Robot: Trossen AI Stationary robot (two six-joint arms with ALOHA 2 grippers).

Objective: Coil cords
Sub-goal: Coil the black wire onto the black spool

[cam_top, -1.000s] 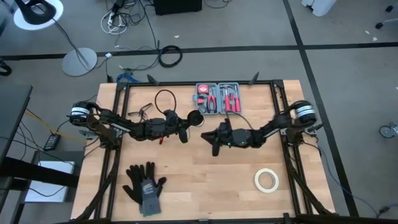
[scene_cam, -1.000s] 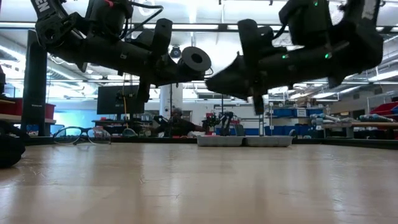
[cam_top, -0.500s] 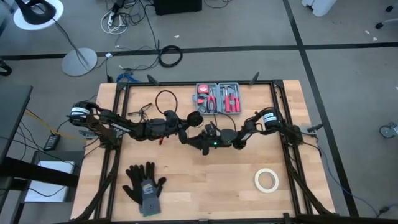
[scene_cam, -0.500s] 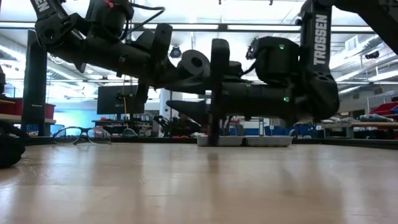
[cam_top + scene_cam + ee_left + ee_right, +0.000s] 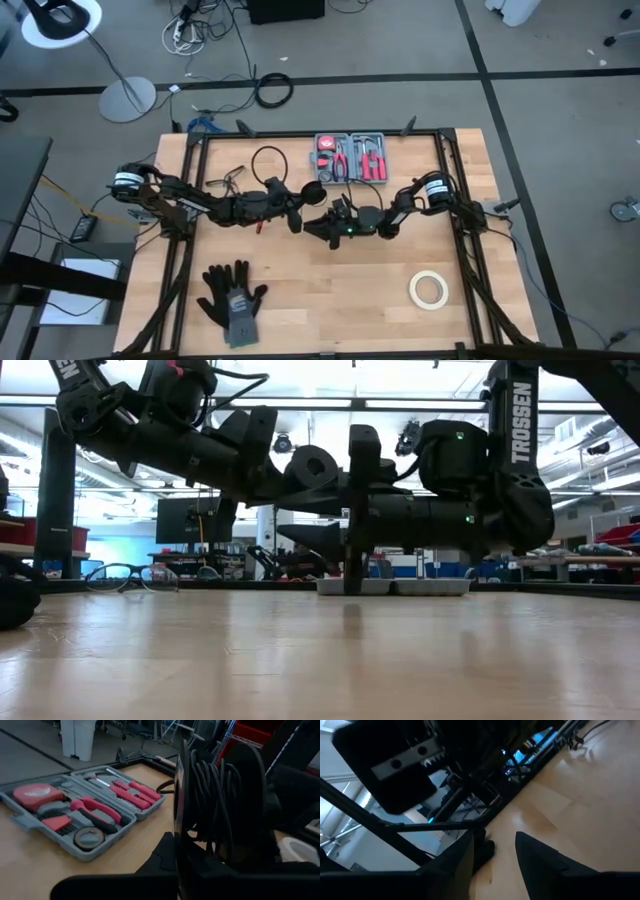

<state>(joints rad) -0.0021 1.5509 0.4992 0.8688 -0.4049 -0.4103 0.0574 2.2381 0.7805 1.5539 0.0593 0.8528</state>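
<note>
Your right gripper [image 5: 312,226] has come in from the right side of the table [image 5: 330,310] to the centre w/ its fingers now partly open, nothing between them. It sits just beside the left gripper [image 5: 296,203], a bit nearer to you. The left arm has not moved; its fingers stay fully closed on the cord reel [image 5: 316,192], held up above the table.

I judge this as a setup for a handover or for feeding the cord: the right fingers are ready to take something, but no contact yet.

Materials: the reel is a round black spool w/ flat disc sides, and thin black cord [image 5: 207,795] is wound on it in many rough turns. The loose thin loop behind the left arm, near the tool case [image 5: 350,158], is the arm's own camera cable. That case is grey moulded plastic w/ red-handled tools. The table is pale smooth wood. Also matte black work gloves [image 5: 232,296] and a white tape roll [image 5: 428,289] at the near side.
</note>
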